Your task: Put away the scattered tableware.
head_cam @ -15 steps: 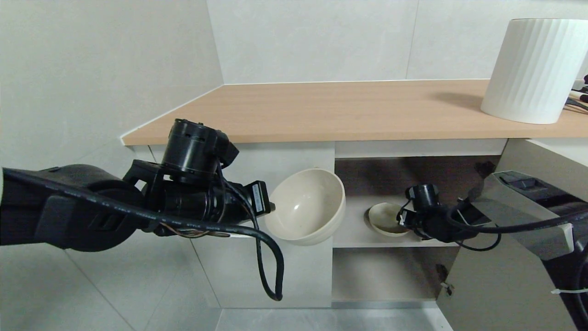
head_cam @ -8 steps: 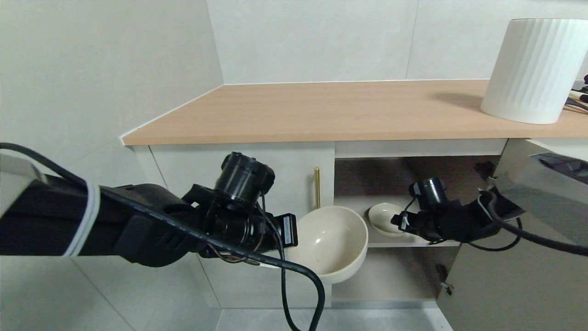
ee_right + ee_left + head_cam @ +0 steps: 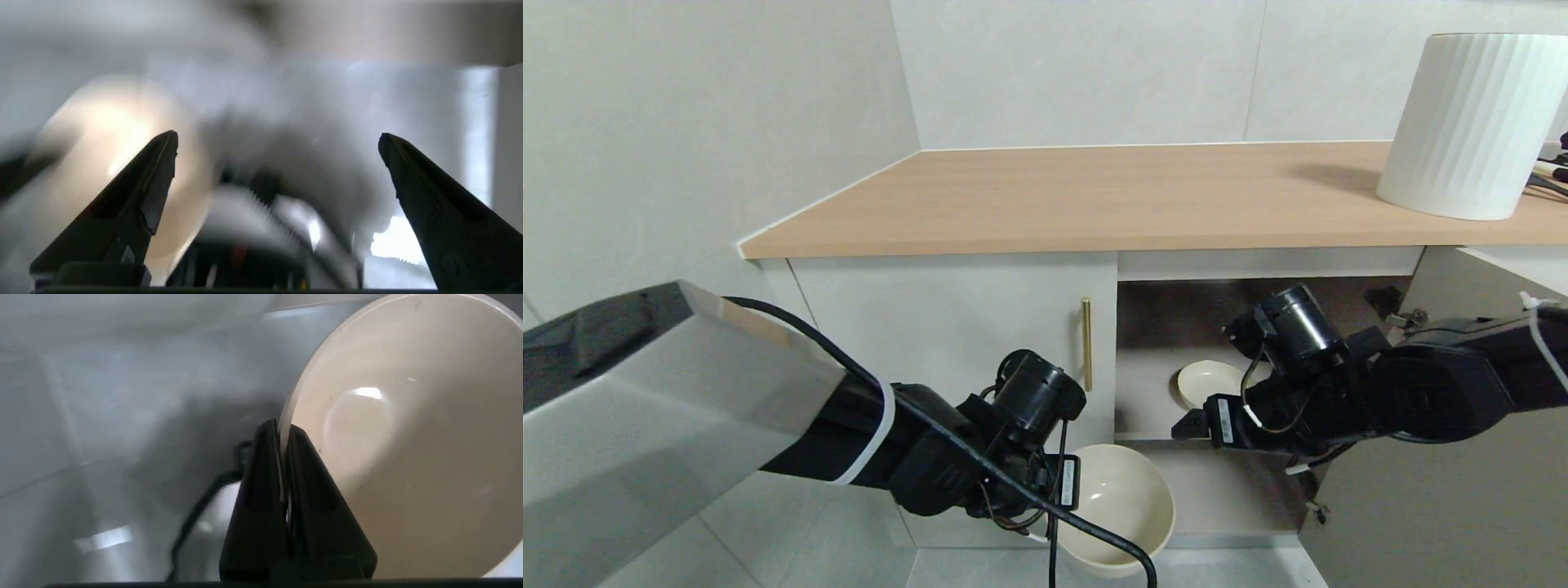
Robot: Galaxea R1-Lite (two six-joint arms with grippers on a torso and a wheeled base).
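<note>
Pinching the rim of the cream bowl [image 3: 409, 449], the left fingers [image 3: 263, 490] are clamped on it; beyond their tips and rightward lies the cabinet's open lower compartment [image 3: 1233, 498]. The right fingers [image 3: 139, 204] stand apart, empty, before the small bowl [image 3: 1207, 380].

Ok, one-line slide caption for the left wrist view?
Left tool pinching the rim of a cream bowl, its hollow facing the camera.

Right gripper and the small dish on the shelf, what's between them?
Only a bare stretch of shelf, seen in the head view, separates the right gripper from the small dish.
</note>
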